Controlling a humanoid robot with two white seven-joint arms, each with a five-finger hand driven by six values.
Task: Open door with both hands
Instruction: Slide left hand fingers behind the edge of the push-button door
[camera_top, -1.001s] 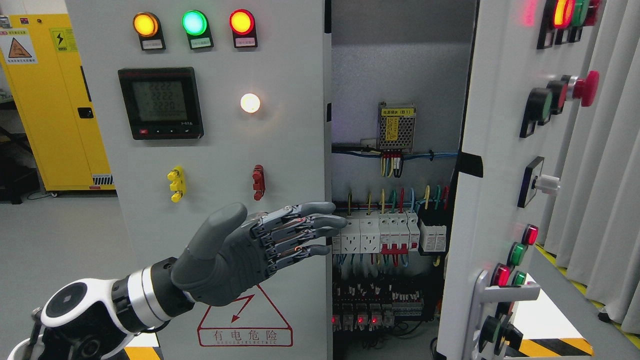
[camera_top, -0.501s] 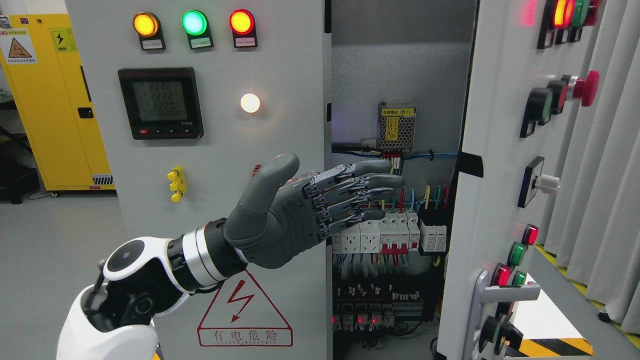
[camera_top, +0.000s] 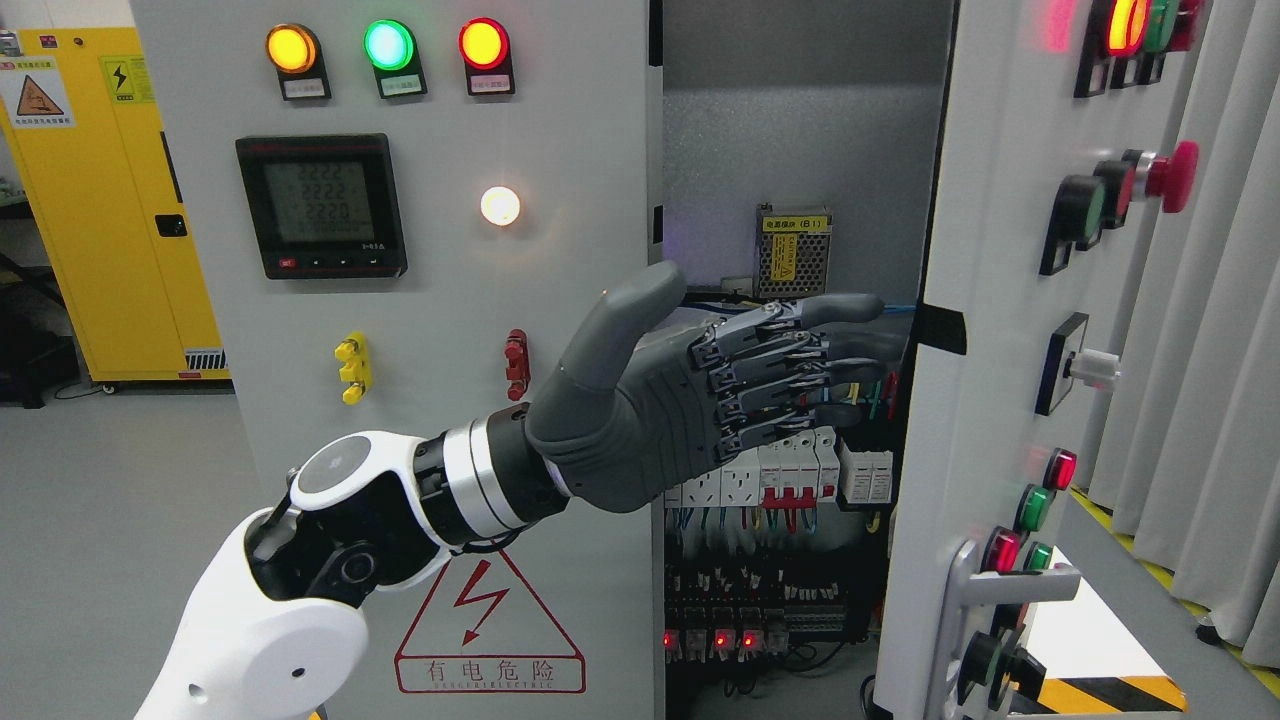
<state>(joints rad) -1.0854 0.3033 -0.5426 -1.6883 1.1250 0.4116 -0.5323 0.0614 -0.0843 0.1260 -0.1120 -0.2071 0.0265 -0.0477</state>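
The grey electrical cabinet has a right door (camera_top: 1000, 330) swung partly open, its lamps and buttons on the outer face and a silver handle (camera_top: 1000, 590) low down. The left door (camera_top: 440, 300) with its meter and three lamps stands shut. My left hand (camera_top: 760, 380) reaches from the lower left across the gap, fingers (camera_top: 840, 310) straight and spread, tips close to the inner edge of the right door; whether they touch it I cannot tell. It holds nothing. Wiring and breakers (camera_top: 790, 470) show inside the cabinet. My right hand is out of view.
A yellow storage cabinet (camera_top: 110, 200) stands at the far left on the grey floor. Grey curtains (camera_top: 1220, 350) hang to the right, behind the open door. A red emergency button (camera_top: 1170, 175) sticks out from the right door's face.
My left hand has risen and travelled right, from in front of the left door's edge to across the opening, near the right door. The door has not visibly moved.
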